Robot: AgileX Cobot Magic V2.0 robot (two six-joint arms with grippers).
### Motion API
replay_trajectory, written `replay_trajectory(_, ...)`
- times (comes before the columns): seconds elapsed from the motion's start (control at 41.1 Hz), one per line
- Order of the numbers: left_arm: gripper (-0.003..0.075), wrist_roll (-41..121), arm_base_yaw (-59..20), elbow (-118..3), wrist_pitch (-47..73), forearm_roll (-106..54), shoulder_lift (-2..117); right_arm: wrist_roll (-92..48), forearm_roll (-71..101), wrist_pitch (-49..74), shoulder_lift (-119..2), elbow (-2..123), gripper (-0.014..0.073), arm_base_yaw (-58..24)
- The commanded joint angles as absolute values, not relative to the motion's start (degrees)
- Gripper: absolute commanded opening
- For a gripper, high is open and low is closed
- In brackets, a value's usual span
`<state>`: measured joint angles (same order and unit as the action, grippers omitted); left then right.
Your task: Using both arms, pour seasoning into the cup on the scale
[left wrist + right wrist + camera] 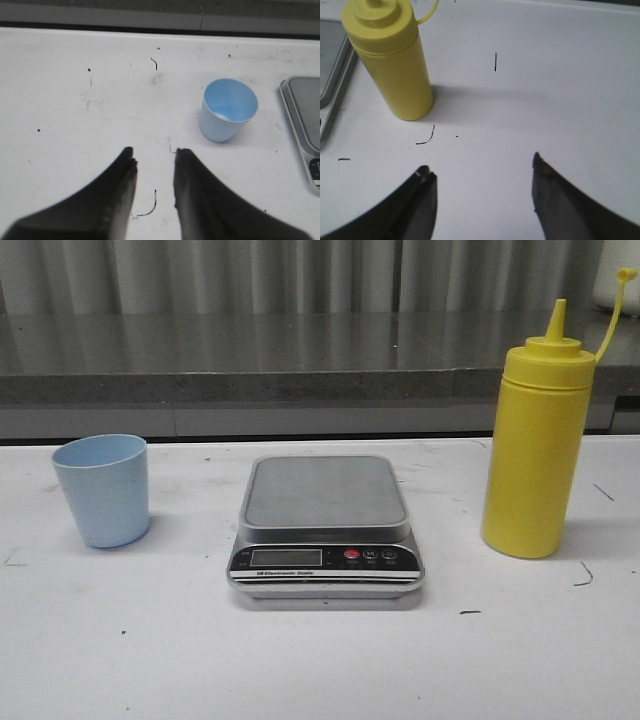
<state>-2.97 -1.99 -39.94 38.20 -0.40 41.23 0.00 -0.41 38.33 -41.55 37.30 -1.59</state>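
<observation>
Fingers: neither gripper appears in the front view. There, the digital kitchen scale (326,533) sits mid-table with its steel platform bare. The light blue cup (102,489) stands upright on the white table (320,660) well to the scale's left; the yellow squeeze bottle (536,447) stands upright well to its right, its cap sticking up on a thin strap (612,312). A grey counter ledge (250,360) runs behind.

Left wrist view: the left gripper (154,152) hovers over bare, pen-marked table, its black fingers (120,175) parted by a narrow gap, holding nothing. The cup (228,109) stands ahead, empty inside, apart from the scale's corner (302,120).

Right wrist view: the right gripper (481,170) is spread wide, fingers (422,192) touching nothing. The bottle (392,62) stands ahead, just beside the scale's edge (332,65).
</observation>
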Motion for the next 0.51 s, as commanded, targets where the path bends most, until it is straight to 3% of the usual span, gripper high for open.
replay_trajectory(0.0,0.0408,-2.74,-3.68,-42.84,35.09,-1.08,43.58,-0.72,-0.92,35.03,-41.72,38.84,0.0529,-1.46)
replay_trajectory(0.097,0.0465,-2.74,-6.37,-44.98,35.9,-1.08,47.0,-0.72,-0.92,35.03,-41.72,38.84,0.0528,-1.46)
replay_trajectory(0.486,0.0463,-2.74,-13.37,-60.19,41.54,-1.08,69.93,-0.72,-0.92,35.03,-41.72,38.84,0.0528,-1.46)
